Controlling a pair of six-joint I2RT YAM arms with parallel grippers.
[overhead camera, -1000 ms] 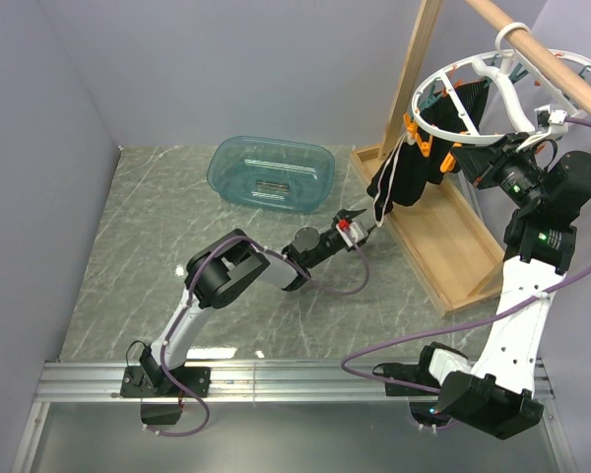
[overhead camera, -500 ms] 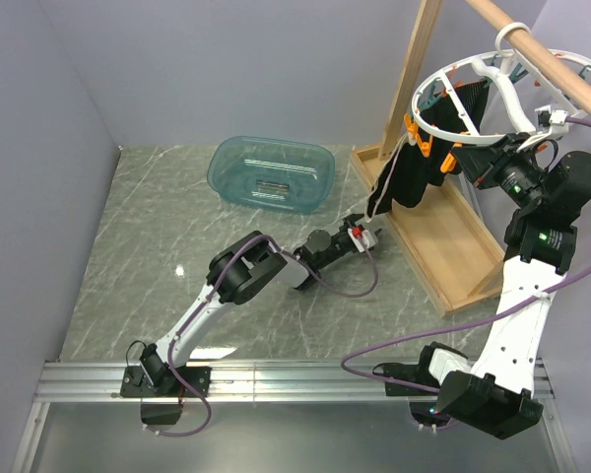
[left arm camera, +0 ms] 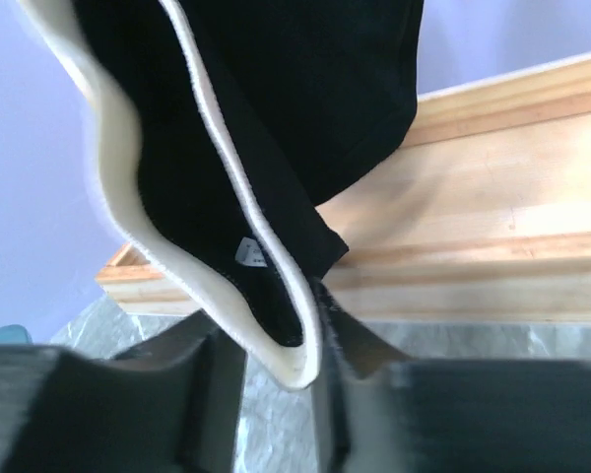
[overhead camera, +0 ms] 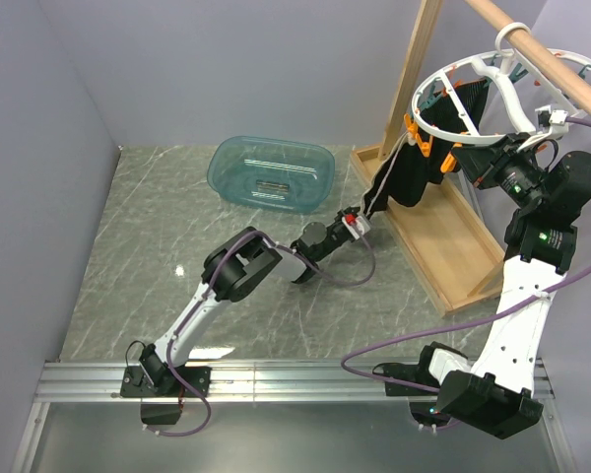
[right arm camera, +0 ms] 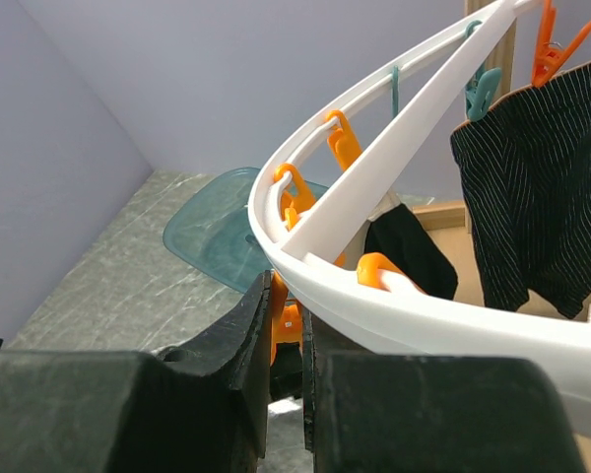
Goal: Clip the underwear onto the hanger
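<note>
The underwear (overhead camera: 402, 179), black with a cream waistband, hangs from an orange clip on the white ring hanger (overhead camera: 429, 124). Its low end droops beside the wooden rack base. My left gripper (overhead camera: 360, 218) is at that low end. In the left wrist view the waistband loop (left arm camera: 288, 357) dips between the parted fingers of the gripper (left arm camera: 276, 394), with marble showing in the gap. My right gripper (overhead camera: 465, 166) is under the ring. In the right wrist view it (right arm camera: 288, 340) is shut on an orange clip (right arm camera: 287, 320) below the hanger rim (right arm camera: 374, 305).
A striped black garment (overhead camera: 469, 103) hangs on the far side of the ring. The wooden rack has a pole (overhead camera: 544, 51) and a base tray (overhead camera: 443, 246) at right. A teal basin (overhead camera: 272, 173) sits at the back of the marble table.
My left gripper swung out toward the rack base, then came back up-left under the underwear's low end. The waistband now runs straighter down to it. The right arm has not moved.
</note>
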